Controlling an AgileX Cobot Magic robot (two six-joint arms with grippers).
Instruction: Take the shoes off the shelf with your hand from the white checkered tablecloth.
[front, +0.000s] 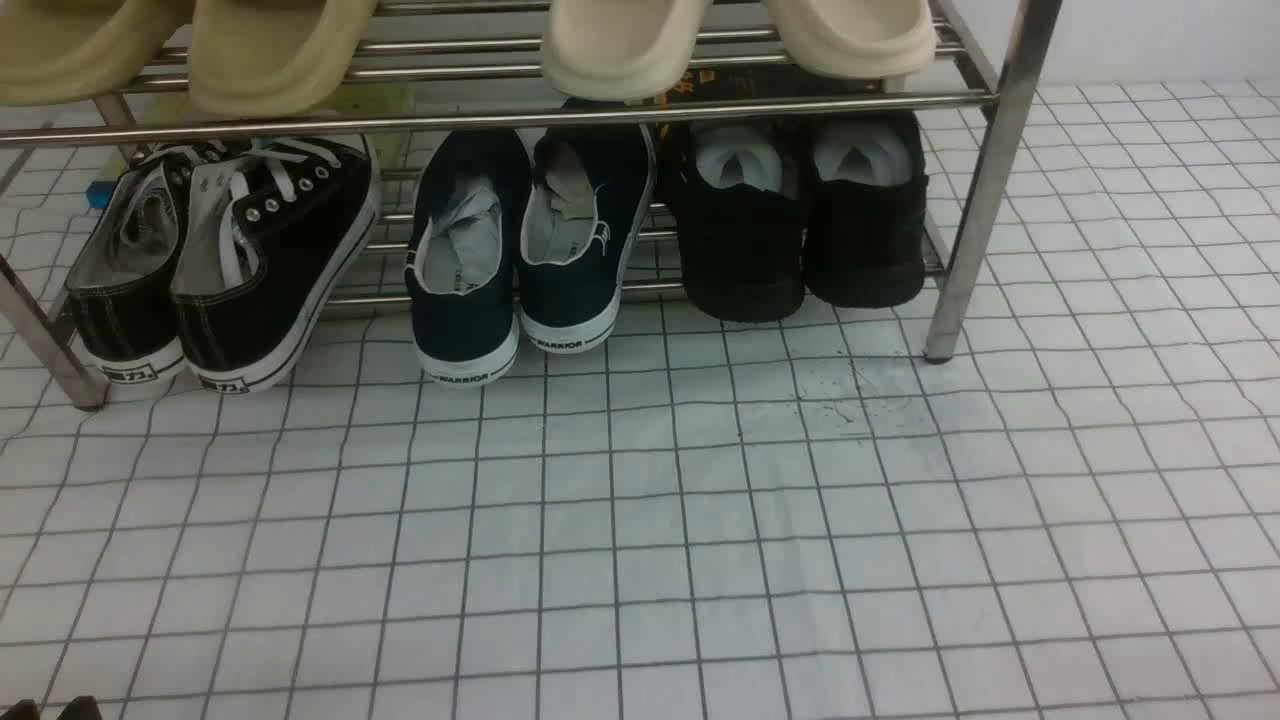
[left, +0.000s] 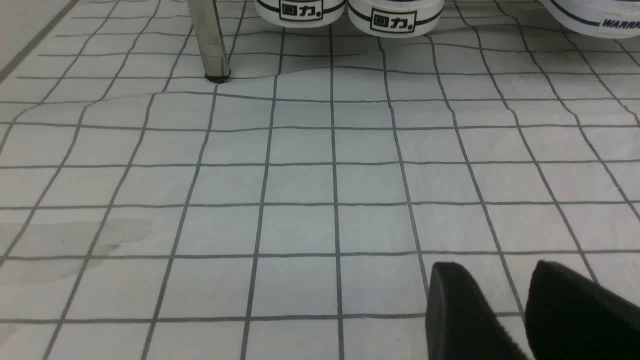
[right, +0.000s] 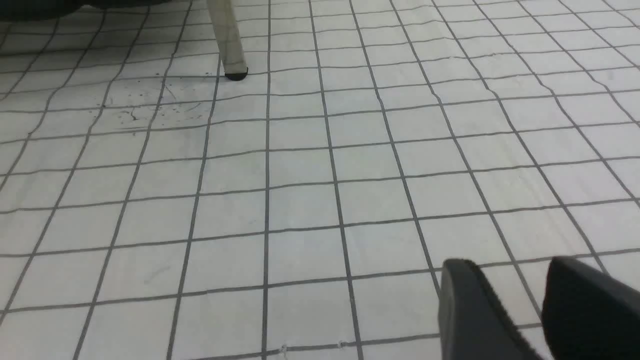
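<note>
Sitting on the lower tier of the shelf (front: 985, 180), at its right end and just beside its right front leg: the shoes (front: 805, 225), heels outward, white stuffing showing. Sharing that tier: navy slip-ons (front: 530, 250) at the shelf's middle, black canvas sneakers (front: 225, 260) at its left end. Out in front of the shelf, above the white checkered tablecloth (front: 640, 520): left hand (left: 492, 270) and right hand (right: 507, 265), both released, fingers parted, grasping nothing.

A plain white wall (front: 1160, 40) rises at the back right. The white checkered tablecloth (front: 640, 560) spreads out in front, slightly wrinkled. Light is soft and even, shadows faint.
</note>
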